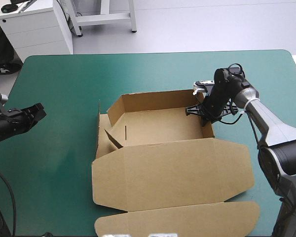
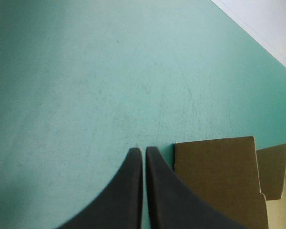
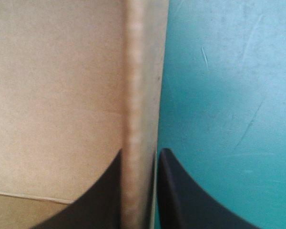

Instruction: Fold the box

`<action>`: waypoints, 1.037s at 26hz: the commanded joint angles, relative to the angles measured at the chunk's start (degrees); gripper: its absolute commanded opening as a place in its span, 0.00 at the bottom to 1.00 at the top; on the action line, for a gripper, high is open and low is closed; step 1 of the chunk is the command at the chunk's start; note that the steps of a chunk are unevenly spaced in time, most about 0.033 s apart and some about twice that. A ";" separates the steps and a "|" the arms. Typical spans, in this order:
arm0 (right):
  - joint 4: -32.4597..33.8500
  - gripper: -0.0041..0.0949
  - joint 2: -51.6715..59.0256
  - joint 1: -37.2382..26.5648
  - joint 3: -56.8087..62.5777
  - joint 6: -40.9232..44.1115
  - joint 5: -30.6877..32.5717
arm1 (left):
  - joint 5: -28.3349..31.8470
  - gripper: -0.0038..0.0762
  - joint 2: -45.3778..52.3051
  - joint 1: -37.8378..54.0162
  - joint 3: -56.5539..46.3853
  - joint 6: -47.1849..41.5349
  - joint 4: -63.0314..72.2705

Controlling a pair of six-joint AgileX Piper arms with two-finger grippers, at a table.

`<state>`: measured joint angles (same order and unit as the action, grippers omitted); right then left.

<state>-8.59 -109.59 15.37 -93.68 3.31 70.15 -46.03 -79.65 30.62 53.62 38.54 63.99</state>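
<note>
The brown box (image 1: pixel 167 170) lies at the table's middle as an open tray: back and right walls stand raised, the left wall leans outward, and the lid lies flat toward the near edge. My right gripper (image 1: pixel 205 110) straddles the right wall's top edge. In the right wrist view the right gripper (image 3: pixel 140 155) is closing on that wall (image 3: pixel 138 71), one finger inside the tray and one outside. My left gripper (image 1: pixel 39 112) hovers over the cover well left of the box, shut on nothing. In the left wrist view the left gripper (image 2: pixel 143 150) points at bare cover, and a corner of the box (image 2: pixel 214 176) lies beside it.
Teal-green cover (image 1: pixel 54 163) shows on all sides of the box, widest at the left and along the far edge. A small side flap (image 1: pixel 102 143) lies flat outside the tray's left wall. The table's edge (image 2: pixel 257 34) crosses the left wrist view far ahead.
</note>
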 commanded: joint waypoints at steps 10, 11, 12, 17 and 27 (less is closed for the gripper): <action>-0.87 0.04 6.77 -0.17 -8.44 -0.97 1.73 | 0.09 0.06 2.01 -0.28 1.36 -0.42 1.23; -0.64 0.04 8.35 -0.17 -8.59 -0.98 1.73 | 0.09 0.06 2.01 -0.28 1.36 -0.42 0.35; -0.41 0.04 9.79 -0.17 -8.59 -0.98 1.73 | 0.09 0.06 2.01 -0.28 1.36 -0.42 -0.38; -2.68 0.04 19.35 -0.17 -8.08 -0.59 1.73 | 0.09 0.06 2.01 -0.28 1.36 -0.42 -2.40; -5.23 0.04 28.18 -0.17 -8.08 -0.87 1.73 | -2.58 0.14 2.01 -0.28 1.36 -0.31 -2.83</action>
<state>-10.97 -83.48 15.37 -100.00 2.69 71.33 -47.42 -79.65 30.62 53.62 38.54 58.68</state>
